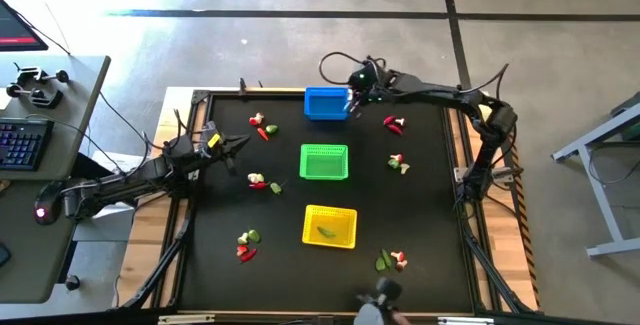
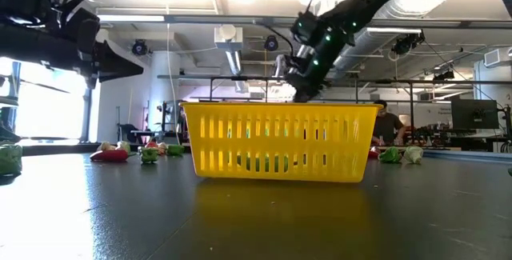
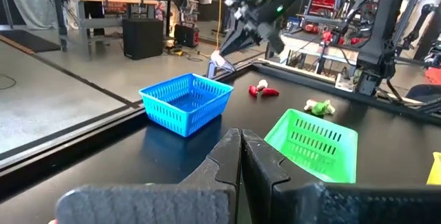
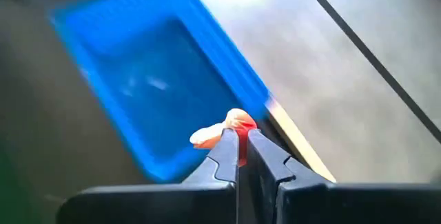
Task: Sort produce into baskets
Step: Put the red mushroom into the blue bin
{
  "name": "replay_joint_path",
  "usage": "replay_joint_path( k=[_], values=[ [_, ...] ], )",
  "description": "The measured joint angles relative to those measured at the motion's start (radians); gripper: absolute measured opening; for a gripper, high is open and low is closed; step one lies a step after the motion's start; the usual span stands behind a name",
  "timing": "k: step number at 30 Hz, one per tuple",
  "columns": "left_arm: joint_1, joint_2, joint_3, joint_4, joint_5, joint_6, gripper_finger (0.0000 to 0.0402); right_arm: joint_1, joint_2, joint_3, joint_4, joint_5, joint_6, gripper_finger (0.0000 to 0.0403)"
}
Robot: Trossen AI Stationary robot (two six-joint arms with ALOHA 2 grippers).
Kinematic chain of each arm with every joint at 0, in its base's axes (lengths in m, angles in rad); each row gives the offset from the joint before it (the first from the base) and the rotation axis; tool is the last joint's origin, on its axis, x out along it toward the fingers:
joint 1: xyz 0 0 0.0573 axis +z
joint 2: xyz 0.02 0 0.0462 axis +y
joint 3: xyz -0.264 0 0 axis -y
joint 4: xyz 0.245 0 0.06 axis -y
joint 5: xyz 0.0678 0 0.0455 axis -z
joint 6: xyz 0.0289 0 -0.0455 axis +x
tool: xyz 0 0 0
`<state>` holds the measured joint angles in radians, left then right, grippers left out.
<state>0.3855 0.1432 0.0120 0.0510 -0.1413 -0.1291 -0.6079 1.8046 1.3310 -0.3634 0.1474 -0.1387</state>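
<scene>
1. The right pincer [image 4: 238, 148] hangs over the rim of the blue basket [image 1: 325, 104], its fingers closed on a white-and-red mushroom bit [image 4: 224, 131].
2. The green basket [image 1: 324, 162] stands just beside the blue basket, and the yellow basket [image 1: 330, 226] lies beyond the green one — a green leafy bit [image 1: 325, 231] rests inside it.
3. The left pincer [image 3: 241, 141] waits above the black tabletop [image 1: 430, 225], well apart from the blue basket — fingers pressed together, holding nothing.
4. Other produce lies scattered around the baskets.

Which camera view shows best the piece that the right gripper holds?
The right wrist view: the white-and-red mushroom piece sits pinched in the right gripper, over the blue basket. In the other views it is too small to tell.
</scene>
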Motion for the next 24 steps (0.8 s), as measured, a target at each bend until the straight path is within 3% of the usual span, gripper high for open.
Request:
replay_joint_path(
  k=[4, 11, 24],
  values=[
    [0.0, 0.029, 0.0, 0.017, 0.0, -0.023, 0.0, 0.018, 0.017, 0.024, 0.05, -0.056, -0.008, 0.0003],
    [0.0, 0.076, 0.0, 0.03, 0.027, -0.035, 0.0, 0.018, 0.163, 0.165, 0.001, -0.145, -0.024, 0.0002],
    [0.0, 0.112, 0.0, 0.03, 0.027, -0.035, 0.0, 0.018, 0.476, 0.587, -0.359, -0.178, -0.046, 0.0002]
  ],
)
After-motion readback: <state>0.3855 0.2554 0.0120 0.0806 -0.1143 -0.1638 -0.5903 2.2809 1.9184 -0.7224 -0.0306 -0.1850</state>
